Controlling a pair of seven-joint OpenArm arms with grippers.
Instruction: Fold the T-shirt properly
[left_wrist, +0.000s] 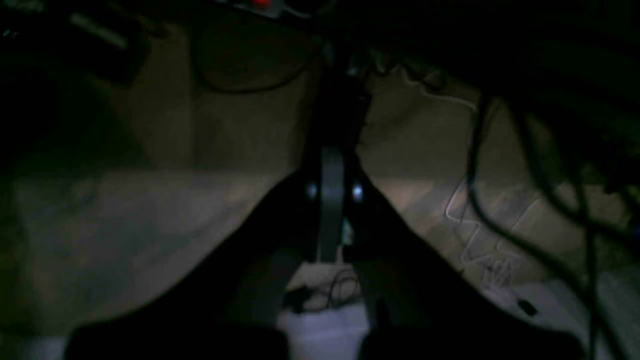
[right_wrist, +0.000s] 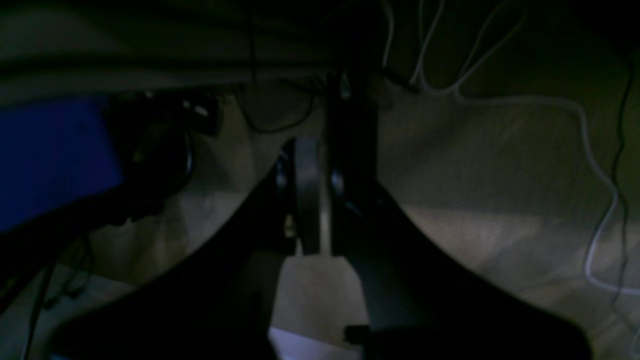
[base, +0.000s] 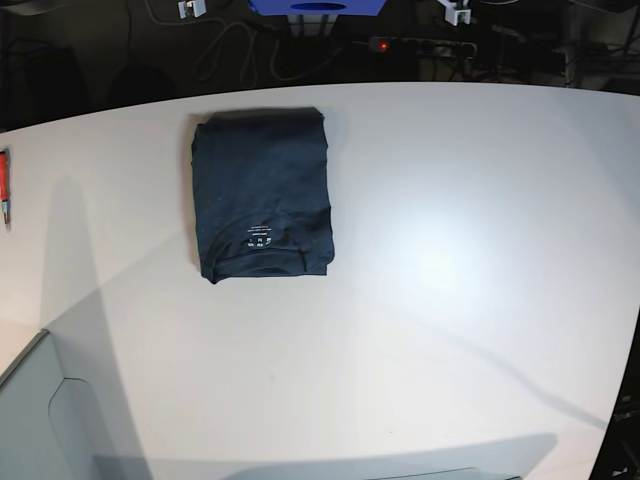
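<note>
Hands (left_wrist: 330, 220) shut, T-shirt (base: 262, 194) folded.

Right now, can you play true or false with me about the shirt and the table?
1. The T-shirt is folded into a neat block. True.
2. The T-shirt is bright red. False: it is dark navy blue.
3. A small white label shows near the neck, on the edge nearest the camera. True.
4. A robot hand is resting on the T-shirt. False: in the base view no gripper or arm is over the table.
5. The T-shirt lies in the right half of the table as the base view shows it. False: it lies left of the middle, toward the far edge.
6. A red thing sits at the table's far left edge. True.
</note>
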